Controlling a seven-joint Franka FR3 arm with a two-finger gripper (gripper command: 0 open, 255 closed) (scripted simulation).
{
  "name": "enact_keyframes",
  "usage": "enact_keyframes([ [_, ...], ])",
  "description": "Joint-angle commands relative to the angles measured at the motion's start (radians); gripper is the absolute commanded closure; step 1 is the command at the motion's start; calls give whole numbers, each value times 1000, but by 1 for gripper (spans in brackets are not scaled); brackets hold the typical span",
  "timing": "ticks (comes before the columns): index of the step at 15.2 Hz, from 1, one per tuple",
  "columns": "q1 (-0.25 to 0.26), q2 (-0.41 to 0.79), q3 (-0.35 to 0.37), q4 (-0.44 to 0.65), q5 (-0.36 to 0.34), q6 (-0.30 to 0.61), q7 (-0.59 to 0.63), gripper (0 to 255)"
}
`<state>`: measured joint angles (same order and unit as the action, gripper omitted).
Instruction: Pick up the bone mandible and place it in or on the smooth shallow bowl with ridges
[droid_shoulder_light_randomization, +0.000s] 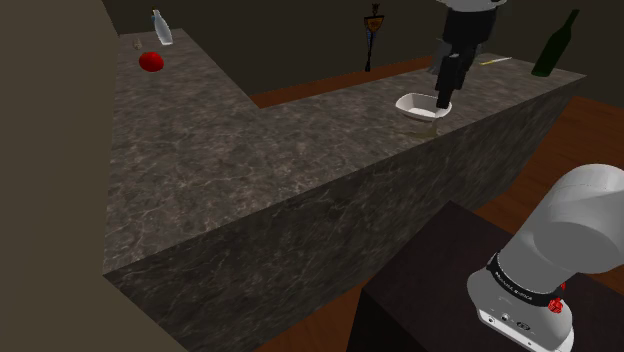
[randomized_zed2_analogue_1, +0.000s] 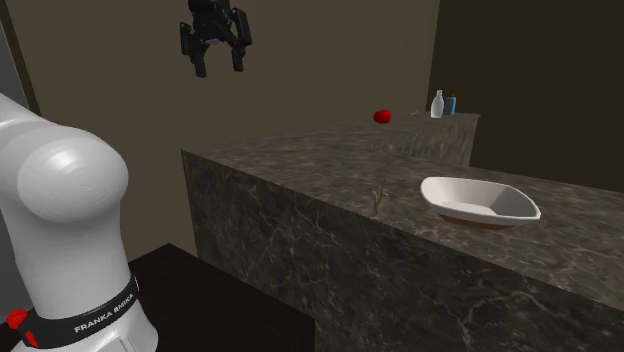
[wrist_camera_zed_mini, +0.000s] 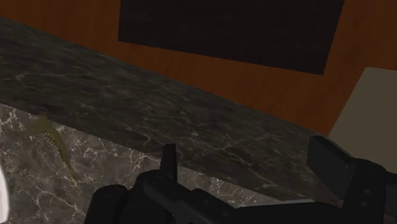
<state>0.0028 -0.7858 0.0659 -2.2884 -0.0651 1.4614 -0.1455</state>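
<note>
Your hand (randomized_zed2_analogue_1: 218, 64) hangs spread and empty, well above the desk (randomized_zed2_analogue_1: 300, 160). The mandible (randomized_zed2_analogue_1: 377, 198) lies below it, outside the fingers (wrist_camera_zed_mini: 329, 158), at the desk's edge near the white bowl (randomized_zed2_analogue_1: 480, 200). Centre over the bone first, then descend straight, fingers straddling it.

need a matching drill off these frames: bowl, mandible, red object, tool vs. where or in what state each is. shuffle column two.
Column one:
1. bowl
2. mandible
3. red object
4. tool

Column two:
A. open, empty, held up in the air
B. small, olive, lying at the counter edge, apart from the bowl
C. on the far stretch of counter, near a pale bottle
D. white, empty, sitting on the counter

Pairs: 1-D, 2-B, 3-C, 4-A
</note>
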Motion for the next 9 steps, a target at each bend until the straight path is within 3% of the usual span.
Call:
enact_keyframes([
  [1,0,0,0,0,0,0,0,0],
  [9,-30,111,-176,-68,-76,185,-195,0],
])
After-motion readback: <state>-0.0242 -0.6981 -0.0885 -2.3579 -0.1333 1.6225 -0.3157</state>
